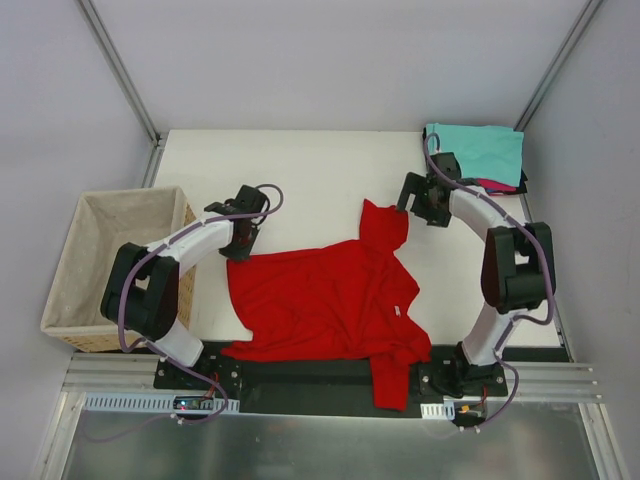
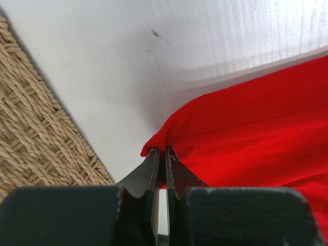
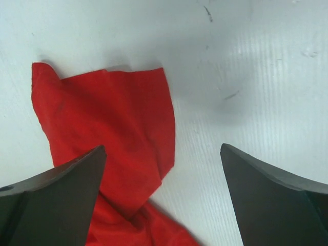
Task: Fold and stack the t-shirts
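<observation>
A bright red t-shirt (image 1: 330, 300) lies spread and rumpled across the white table, one part hanging over the near edge. My left gripper (image 1: 240, 243) is shut on the shirt's far left corner (image 2: 159, 141), low on the table. My right gripper (image 1: 412, 203) is open and empty, just right of the shirt's raised sleeve (image 3: 118, 123). The sleeve lies between and beyond its fingertips (image 3: 87, 164). A folded teal t-shirt (image 1: 478, 150) tops a stack at the far right corner, with pink (image 1: 495, 185) and black edges under it.
A woven wicker basket (image 1: 110, 260) with beige lining stands at the left table edge, close to my left arm; its weave shows in the left wrist view (image 2: 36, 123). Metal frame posts rise at both far corners. A black rail runs along the near edge.
</observation>
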Motion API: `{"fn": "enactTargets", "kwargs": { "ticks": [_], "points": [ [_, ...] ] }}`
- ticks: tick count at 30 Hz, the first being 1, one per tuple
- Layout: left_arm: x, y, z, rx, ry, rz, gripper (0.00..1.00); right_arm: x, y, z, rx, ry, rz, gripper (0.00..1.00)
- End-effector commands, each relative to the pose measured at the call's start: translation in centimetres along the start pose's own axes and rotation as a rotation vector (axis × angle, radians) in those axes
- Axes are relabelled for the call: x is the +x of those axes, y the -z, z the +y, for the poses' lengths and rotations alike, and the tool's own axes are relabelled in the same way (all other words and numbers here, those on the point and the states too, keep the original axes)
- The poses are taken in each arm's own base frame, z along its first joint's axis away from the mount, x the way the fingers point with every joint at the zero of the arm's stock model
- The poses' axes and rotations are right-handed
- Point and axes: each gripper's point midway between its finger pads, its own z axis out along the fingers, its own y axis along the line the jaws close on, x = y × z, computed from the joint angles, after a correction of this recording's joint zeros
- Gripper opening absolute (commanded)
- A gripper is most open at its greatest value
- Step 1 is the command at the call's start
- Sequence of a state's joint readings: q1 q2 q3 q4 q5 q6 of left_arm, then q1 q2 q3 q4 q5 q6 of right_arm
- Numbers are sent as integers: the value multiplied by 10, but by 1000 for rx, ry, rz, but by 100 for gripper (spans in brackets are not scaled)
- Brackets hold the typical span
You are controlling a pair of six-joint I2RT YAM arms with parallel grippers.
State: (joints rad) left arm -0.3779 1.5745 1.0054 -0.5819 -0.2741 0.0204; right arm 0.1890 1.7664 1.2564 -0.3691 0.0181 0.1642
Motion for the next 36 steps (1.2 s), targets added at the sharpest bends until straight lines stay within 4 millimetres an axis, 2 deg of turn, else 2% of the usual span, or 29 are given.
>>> {"fn": "enactTargets", "kwargs": {
  "ticks": [1, 2, 7, 13, 20, 27, 30, 36],
  "points": [
    [-6, 16, 18, -69, 40, -42, 0, -25, -15, 30, -144, -44, 0, 99],
    [-6, 17, 20, -86, 68, -43, 0, -32, -15, 35, -160, -43, -8, 99],
    [-9, 22, 24, -98, 88, -68, 0, -40, -28, 46, -197, -64, 9, 99],
    [-7, 26, 30, -119, 107, -80, 0, -48, -35, 40, -192, -103, 5, 92],
    [-8, 27, 34, -129, 124, -90, 0, -44, -40, 15, -175, -161, 15, 91],
    [-9, 28, 34, -127, 129, -95, 0, -45, -51, 12, -226, -232, 49, 87],
    [-9, 27, 34, -128, 132, -95, 0, -40, -55, 13, -252, -257, 74, 82],
    [-10, 27, 34, -125, 132, -96, 0, -26, -60, 9, -267, -312, 113, 81]
  ]
}}
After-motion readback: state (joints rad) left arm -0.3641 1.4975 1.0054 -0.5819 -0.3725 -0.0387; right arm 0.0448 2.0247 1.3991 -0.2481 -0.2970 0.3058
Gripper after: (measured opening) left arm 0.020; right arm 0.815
